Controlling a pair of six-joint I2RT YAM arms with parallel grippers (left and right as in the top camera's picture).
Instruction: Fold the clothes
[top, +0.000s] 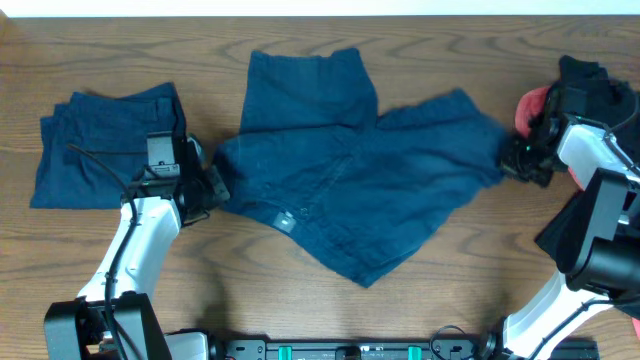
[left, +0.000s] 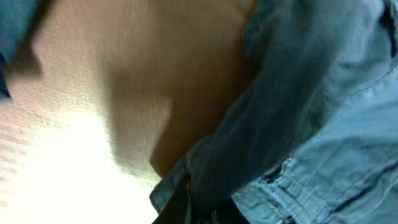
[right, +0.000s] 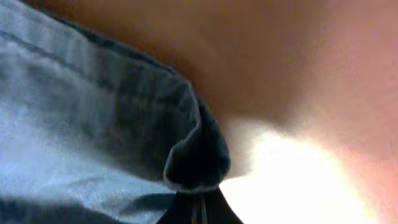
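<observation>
Dark navy shorts (top: 350, 170) lie spread flat in the middle of the wooden table (top: 460, 290), legs pointing up and to the right. My left gripper (top: 213, 186) is at their left edge, shut on a pinch of the waistband corner. The left wrist view shows that cloth (left: 323, 93) bunched over my closed left gripper (left: 189, 208). My right gripper (top: 507, 160) is at the far right edge of the shorts, shut on the hem of a leg. In the right wrist view a rolled fold of the blue fabric (right: 81, 124) sits clamped in the right gripper (right: 200, 208).
A folded navy garment (top: 105, 140) lies at the left, just behind my left arm. A black garment (top: 600, 90) and a coral-red one (top: 530, 110) are heaped at the right edge beside my right arm.
</observation>
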